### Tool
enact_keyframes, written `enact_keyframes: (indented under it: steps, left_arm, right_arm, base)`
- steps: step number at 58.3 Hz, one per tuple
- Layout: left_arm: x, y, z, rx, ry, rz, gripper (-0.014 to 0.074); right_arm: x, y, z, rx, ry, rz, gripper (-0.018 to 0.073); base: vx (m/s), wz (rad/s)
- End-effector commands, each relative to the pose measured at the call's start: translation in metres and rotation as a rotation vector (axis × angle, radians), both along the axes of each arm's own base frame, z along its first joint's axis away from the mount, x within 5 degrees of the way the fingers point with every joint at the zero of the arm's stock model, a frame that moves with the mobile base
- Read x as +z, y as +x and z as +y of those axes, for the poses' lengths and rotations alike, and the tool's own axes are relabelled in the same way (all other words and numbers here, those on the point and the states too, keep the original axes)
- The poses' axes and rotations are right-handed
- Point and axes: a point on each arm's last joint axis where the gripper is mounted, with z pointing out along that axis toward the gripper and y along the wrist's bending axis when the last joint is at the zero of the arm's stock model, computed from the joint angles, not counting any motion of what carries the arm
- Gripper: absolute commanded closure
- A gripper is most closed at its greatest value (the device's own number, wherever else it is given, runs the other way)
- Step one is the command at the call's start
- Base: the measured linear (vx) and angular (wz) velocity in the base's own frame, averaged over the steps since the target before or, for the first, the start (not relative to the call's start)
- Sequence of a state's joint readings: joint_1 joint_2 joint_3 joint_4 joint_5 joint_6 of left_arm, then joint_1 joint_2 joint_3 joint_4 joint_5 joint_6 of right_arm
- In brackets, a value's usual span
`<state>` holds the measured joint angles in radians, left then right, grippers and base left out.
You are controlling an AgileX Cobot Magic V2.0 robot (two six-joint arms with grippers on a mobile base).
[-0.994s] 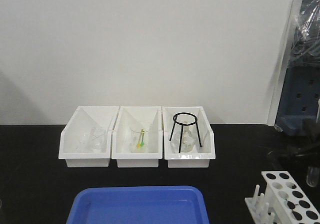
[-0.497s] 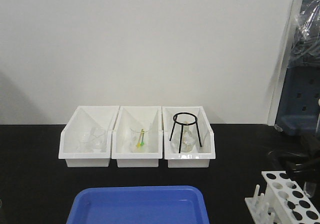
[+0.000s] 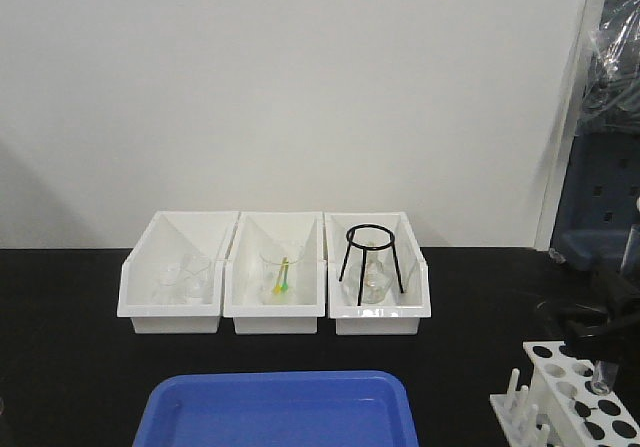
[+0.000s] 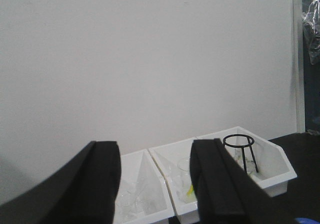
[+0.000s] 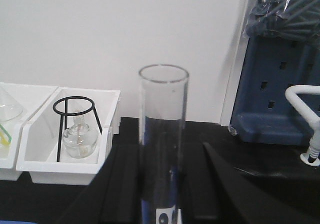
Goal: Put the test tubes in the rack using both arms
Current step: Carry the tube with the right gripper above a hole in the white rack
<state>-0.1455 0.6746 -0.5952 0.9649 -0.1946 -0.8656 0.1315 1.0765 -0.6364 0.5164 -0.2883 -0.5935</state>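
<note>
A clear glass test tube [image 5: 163, 108] stands upright between the jaws of my right gripper [image 5: 163, 184], which is shut on its lower part. In the front view the right gripper [image 3: 598, 339] is at the far right edge. The test tube's rounded bottom [image 3: 604, 375] hangs just over the holes of the white rack [image 3: 570, 392]. A bit of the rack [image 5: 167, 217] shows under the tube in the right wrist view. My left gripper [image 4: 154, 151] is open with nothing between its fingers, and it is out of the front view.
Three white bins [image 3: 275, 312] stand in a row at the back, with glassware and a black wire tripod [image 3: 372, 257] inside. A blue tray [image 3: 280, 407] lies at the front centre. A blue pegboard stand [image 3: 600, 197] rises at the far right.
The right gripper and its test tube have come down and a little left, so the tube's bottom is now right above the rack's holes. The bins and tray have not moved.
</note>
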Motion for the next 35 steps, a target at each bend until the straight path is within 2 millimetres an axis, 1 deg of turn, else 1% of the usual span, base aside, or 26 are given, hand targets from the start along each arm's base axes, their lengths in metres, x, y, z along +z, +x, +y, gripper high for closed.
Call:
enact_keyframes:
  steps: [1, 8, 13, 19, 21, 27, 35]
  left_arm:
    - [0.012, -0.003, -0.002, -0.031, -0.025, -0.049, 0.0144]
    - [0.012, -0.003, -0.002, -0.031, -0.025, -0.049, 0.0144]
    - [0.012, -0.003, -0.002, -0.03, -0.025, -0.049, 0.0144]
    - [0.012, -0.003, -0.002, -0.031, -0.025, -0.05, 0.0144]
    - [0.012, -0.003, -0.002, -0.032, -0.025, -0.05, 0.0144]
    - [0.012, -0.003, -0.002, -0.03, -0.025, -0.049, 0.0144]
    - [0.012, -0.003, -0.002, -0.03, -0.025, -0.049, 0.0144]
  right_arm:
    - [0.022, -0.003, -0.004, -0.032, -0.026, -0.129, 0.0567]
    - [0.024, -0.002, -0.005, -0.029, -0.033, -0.13, 0.0567]
    - [0.025, -0.002, -0.001, 0.015, -0.057, -0.138, 0.0567]
    - [0.026, -0.002, 0.0, 0.068, -0.041, -0.154, 0.0566]
    - [0.027, -0.002, -0.002, 0.069, -0.025, -0.165, 0.0566]
    - [0.03, -0.002, -0.019, 0.01, 0.052, -0.197, 0.0566]
    - [0.029, 0.0, -0.027, -0.014, 0.007, -0.201, 0.0566]
  base:
    - [0.0, 0.0]
    - [0.0, 0.0]
    - [0.0, 0.0]
    - [0.0, 0.0]
    - [0.0, 0.0]
    - [0.0, 0.0]
    - [0.0, 0.0]
